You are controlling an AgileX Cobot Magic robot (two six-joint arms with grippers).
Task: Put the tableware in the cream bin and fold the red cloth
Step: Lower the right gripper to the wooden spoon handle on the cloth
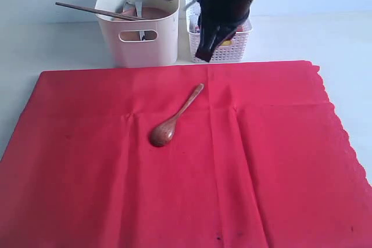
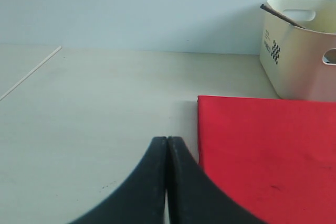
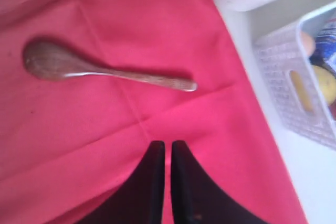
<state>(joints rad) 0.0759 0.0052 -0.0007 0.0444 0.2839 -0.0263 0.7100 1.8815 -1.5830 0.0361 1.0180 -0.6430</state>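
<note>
Brown wooden spoon on red cloth, chopsticks jutting from cream bin, left gripper jaws together beside cloth edge, right gripper jaws nearly together above cloth

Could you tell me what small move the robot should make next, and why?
Probably open the right gripper and lower it over the handle of the spoon: the spoon lies alone on the red cloth, outside the cream bin, and the gripper hangs empty near its handle end.

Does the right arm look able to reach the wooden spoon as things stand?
Likely yes: the wooden spoon lies uncovered on the red cloth, and the right hand hangs above the cloth near its handle.
</note>
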